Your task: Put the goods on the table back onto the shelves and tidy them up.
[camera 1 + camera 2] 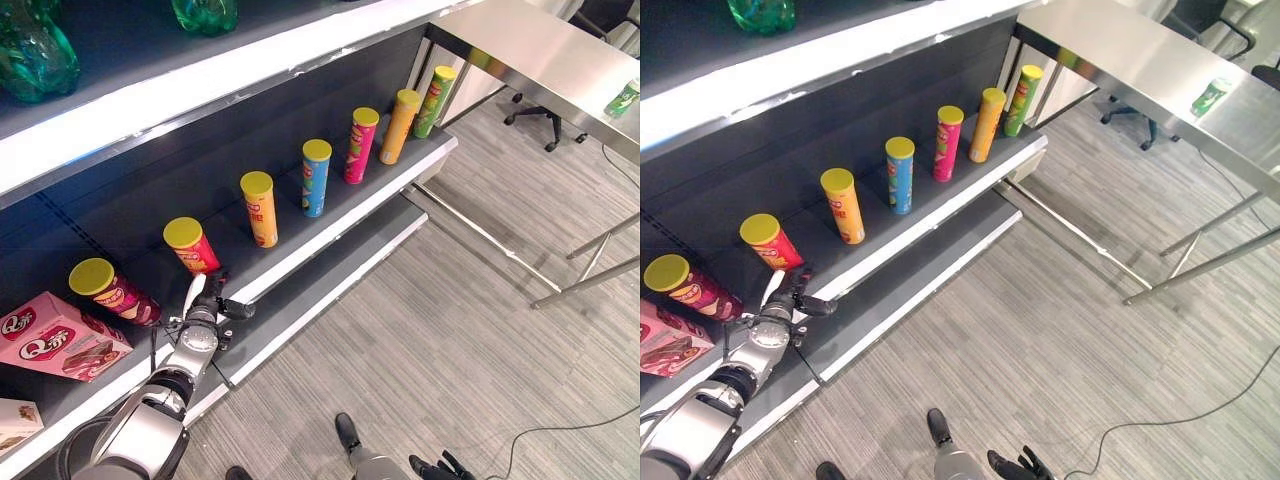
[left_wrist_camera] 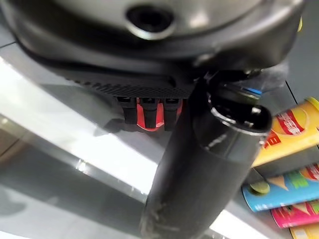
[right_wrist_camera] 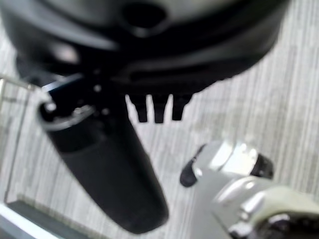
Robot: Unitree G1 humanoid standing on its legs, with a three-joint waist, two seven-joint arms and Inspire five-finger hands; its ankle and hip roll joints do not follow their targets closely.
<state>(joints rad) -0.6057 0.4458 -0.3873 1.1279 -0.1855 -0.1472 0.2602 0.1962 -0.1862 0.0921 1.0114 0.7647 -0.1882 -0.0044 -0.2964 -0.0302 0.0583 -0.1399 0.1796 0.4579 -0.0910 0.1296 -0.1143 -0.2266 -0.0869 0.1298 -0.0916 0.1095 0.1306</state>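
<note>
The big dark shelf (image 1: 330,215) runs across the scene, with a steel table (image 1: 545,60) off its far end, and a green bottle (image 1: 622,98) stands alone near the table's right edge. On the upper board sit two green plastic bottles (image 1: 35,50), one at the near end, another further along.

Along the middle board stands a row of tubes with yellow lids, spaced apart: a dark maroon tube (image 1: 112,290) at the near end, a red tube (image 1: 192,247) next, then an orange tube (image 1: 260,208), a blue tube (image 1: 316,177), a pink tube (image 1: 360,145), a second orange tube (image 1: 400,126) and a green tube (image 1: 435,100) by the far corner. A pink box (image 1: 55,335) lies flat beside the maroon tube, near the front edge.

The left hand (image 1: 207,305) is up at the front edge of that board, just below the red tube, fingers open toward it with red showing between them in the wrist view, thumb sticking out sideways; whether it truly grips the tube I cannot tell. The right hand (image 1: 448,466) hangs low over the grey floor (image 1: 450,330), fingers loose and holding nothing.
</note>
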